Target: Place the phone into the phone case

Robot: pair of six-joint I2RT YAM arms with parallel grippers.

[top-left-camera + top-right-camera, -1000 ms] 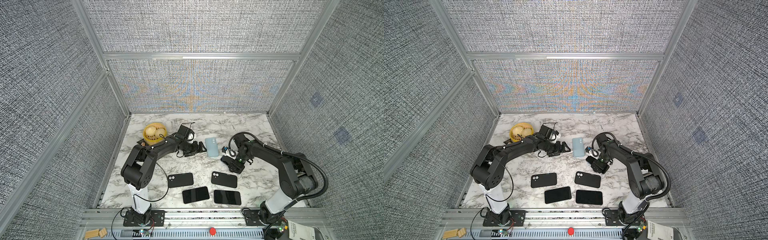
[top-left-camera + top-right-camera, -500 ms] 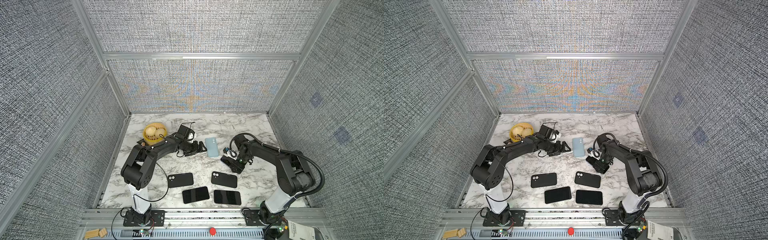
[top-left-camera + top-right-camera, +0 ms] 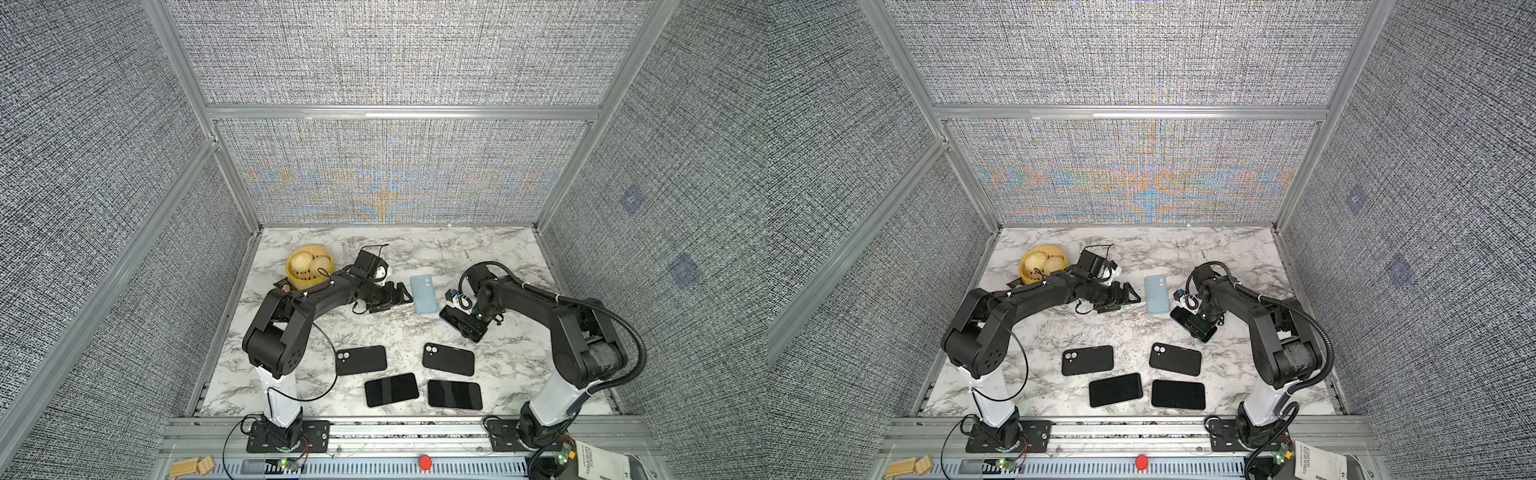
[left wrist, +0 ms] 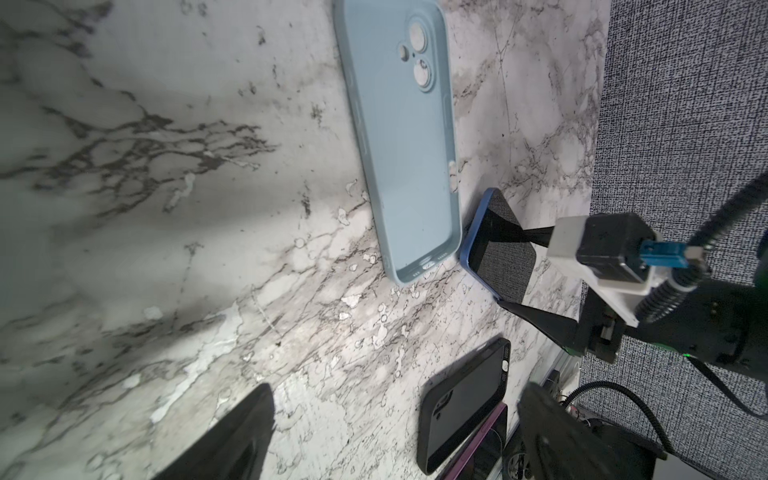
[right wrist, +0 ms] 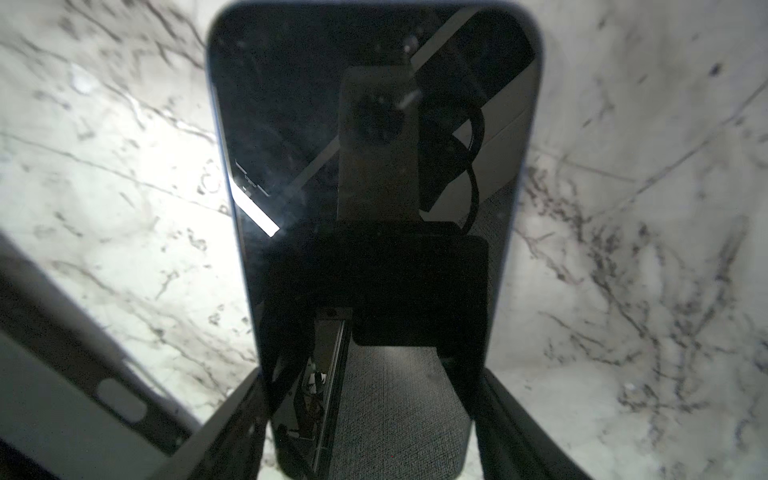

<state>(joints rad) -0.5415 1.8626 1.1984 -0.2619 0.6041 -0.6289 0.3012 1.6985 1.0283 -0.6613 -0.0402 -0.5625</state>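
Nearest the front edge of the table [image 3: 316, 399], two dark phones [image 3: 391, 389] lie flat side by side, well in front of the blue case [image 3: 423, 295]. Two black cases [image 3: 360, 360] lie just behind them, between that row and the blue case.

The blue case lies flat with its hollow side up and its camera cutout at the far end. The blue phone [image 4: 490, 232] lies screen up on the marble, a corner just beside the blue case's near right corner. The right gripper [image 4: 516, 269] straddles it, with one finger [image 5: 232, 415] along each long edge. The fingers press the edges.

Left of the blue case, close but apart from it, the left gripper [image 3: 395, 299] holds its jaws spread wide around nothing.

Farther back and well to the left of the blue case is a yellow basket [image 3: 296, 283] of buns [image 3: 301, 262].
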